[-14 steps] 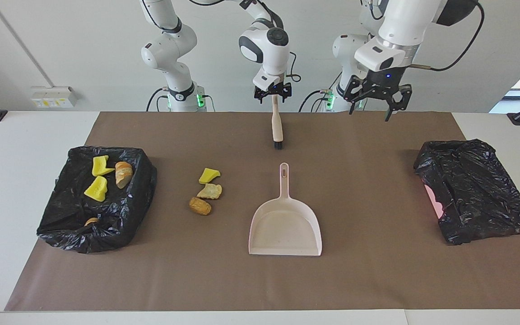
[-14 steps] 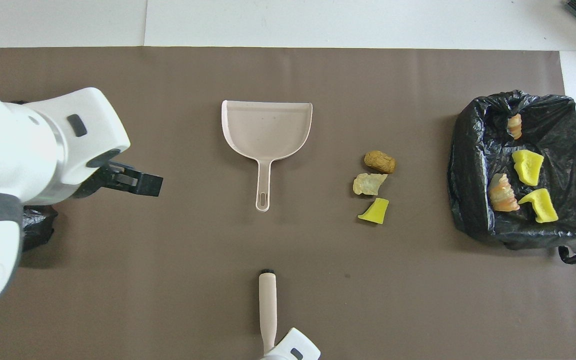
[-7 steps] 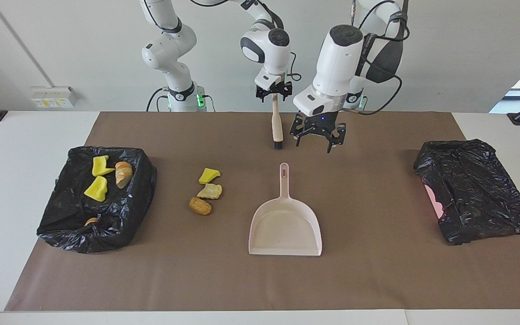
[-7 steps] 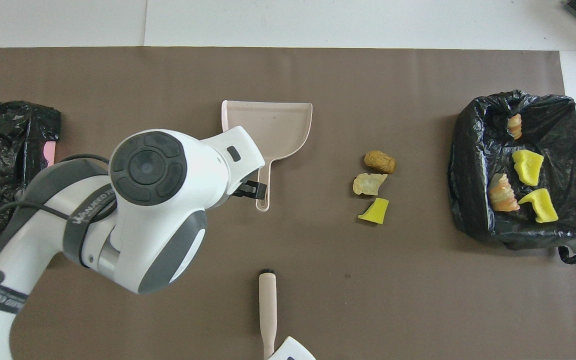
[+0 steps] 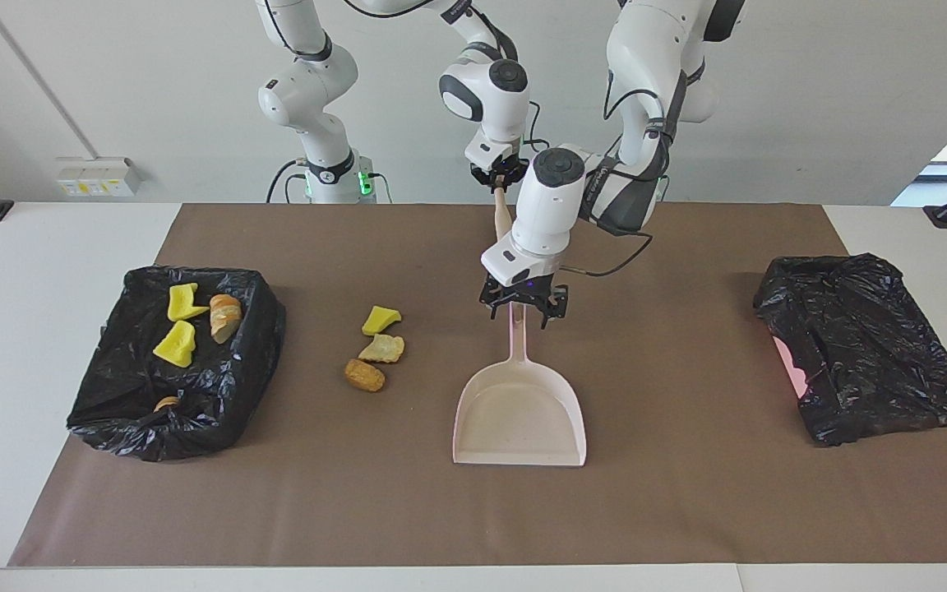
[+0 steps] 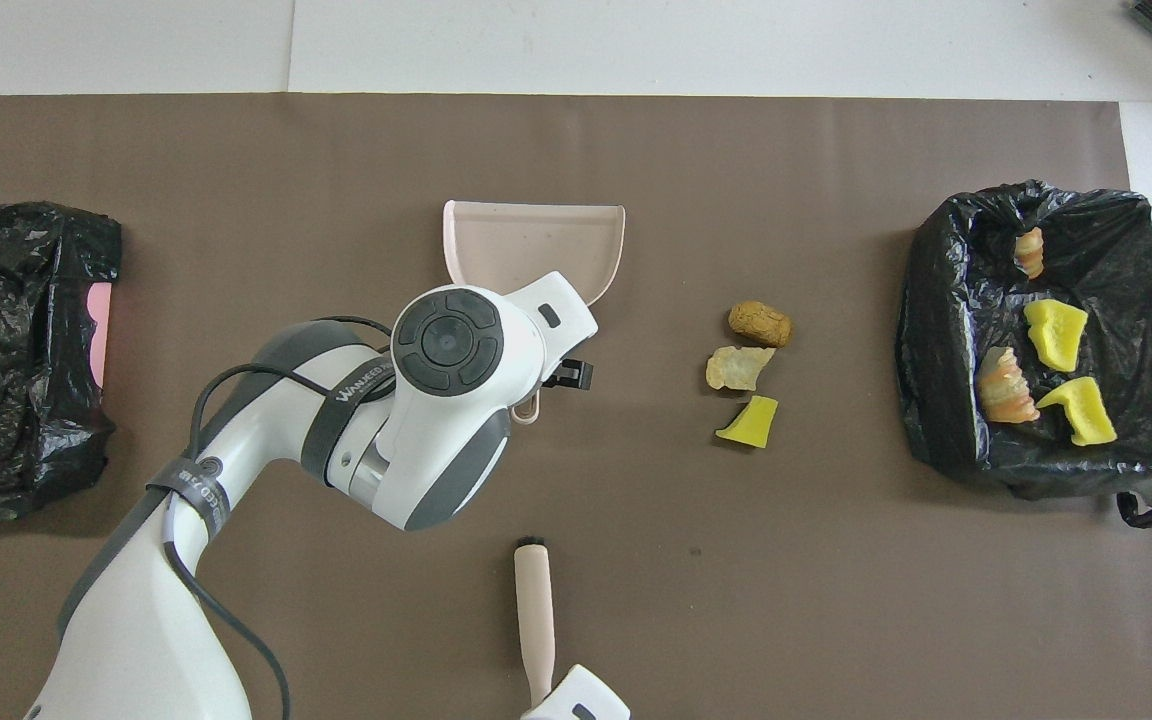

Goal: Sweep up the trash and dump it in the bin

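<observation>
Having swung in from the bag, left end effector [image 5: 522,313] straddles the dustpan [image 5: 520,411] handle, spread wide.

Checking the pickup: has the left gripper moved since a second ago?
Yes. The left gripper has swung in from near the closed black bag and come down over the dustpan handle.

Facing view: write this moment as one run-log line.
left gripper: open over pale pink plastic dustpan handle | right gripper: shut on pale brush
</observation>
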Available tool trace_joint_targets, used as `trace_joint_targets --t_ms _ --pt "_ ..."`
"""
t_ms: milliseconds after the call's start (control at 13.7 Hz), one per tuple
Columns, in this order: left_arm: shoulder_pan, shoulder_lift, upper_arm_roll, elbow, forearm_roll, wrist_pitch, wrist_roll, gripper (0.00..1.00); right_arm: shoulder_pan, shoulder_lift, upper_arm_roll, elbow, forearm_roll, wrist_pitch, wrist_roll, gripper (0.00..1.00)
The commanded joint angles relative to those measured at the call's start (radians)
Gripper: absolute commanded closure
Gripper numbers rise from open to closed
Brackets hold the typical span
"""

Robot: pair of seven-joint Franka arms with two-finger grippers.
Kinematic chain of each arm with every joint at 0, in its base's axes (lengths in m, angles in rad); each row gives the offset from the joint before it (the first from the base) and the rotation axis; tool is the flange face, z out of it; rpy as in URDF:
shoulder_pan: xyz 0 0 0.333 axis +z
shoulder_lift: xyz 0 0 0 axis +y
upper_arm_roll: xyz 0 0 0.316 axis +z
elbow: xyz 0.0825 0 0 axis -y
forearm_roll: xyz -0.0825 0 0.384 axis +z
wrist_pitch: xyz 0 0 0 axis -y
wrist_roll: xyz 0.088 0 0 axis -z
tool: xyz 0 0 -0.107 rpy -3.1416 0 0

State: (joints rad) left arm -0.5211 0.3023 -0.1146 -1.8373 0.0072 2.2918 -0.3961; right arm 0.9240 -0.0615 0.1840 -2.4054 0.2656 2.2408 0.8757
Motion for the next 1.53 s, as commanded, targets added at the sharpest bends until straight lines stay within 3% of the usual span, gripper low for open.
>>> trace_joint_targets --t_ms 0,218,364,510,582,655,801,1019,1310,1456 --pt "0.013 -0.008 -0.002 -0.045 0.007 0.060 -0.010 0.00 -0.033 0.000 -0.006 0.012 0.004 -0.027 0.002 1.00" --pt "-0.002 0.029 0.000 -0.039 0.007 0.072 -0.032 0.00 -0.121 -0.084 -0.008 0.037 -0.046 -0.182 -0.061 1.00" --pt "0.000 0.032 0.001 -0.031 0.008 0.072 -0.033 0.21 -0.210 -0.133 -0.008 0.037 -0.054 -0.268 -0.136 1.00" --pt "0.000 0.032 0.003 -0.031 0.052 0.057 -0.033 0.57 -0.325 -0.173 -0.008 0.041 -0.098 -0.335 -0.226 1.00" --pt "0.000 0.032 0.003 -0.031 0.071 0.051 -0.032 0.68 -0.382 -0.182 -0.008 0.055 -0.144 -0.372 -0.274 1.00" --pt "0.000 0.032 0.003 -0.030 0.073 0.049 -0.032 0.71 -0.443 -0.182 -0.006 0.083 -0.187 -0.403 -0.299 1.00" --pt "0.000 0.032 0.001 -0.005 0.074 0.049 -0.024 0.92 -0.542 -0.163 -0.006 0.126 -0.277 -0.417 -0.366 1.00" --pt "0.006 0.015 0.000 -0.005 0.122 0.038 0.005 1.00 -0.693 -0.060 -0.004 0.224 -0.377 -0.400 -0.519 1.00" --pt "0.039 -0.060 0.003 -0.007 0.120 -0.184 0.385 1.00 -0.833 0.087 -0.003 0.369 -0.560 -0.379 -0.699 1.00" --pt "0.046 -0.072 0.003 -0.010 0.120 -0.251 0.533 1.00 -0.844 0.175 -0.004 0.402 -0.656 -0.324 -0.705 1.00"
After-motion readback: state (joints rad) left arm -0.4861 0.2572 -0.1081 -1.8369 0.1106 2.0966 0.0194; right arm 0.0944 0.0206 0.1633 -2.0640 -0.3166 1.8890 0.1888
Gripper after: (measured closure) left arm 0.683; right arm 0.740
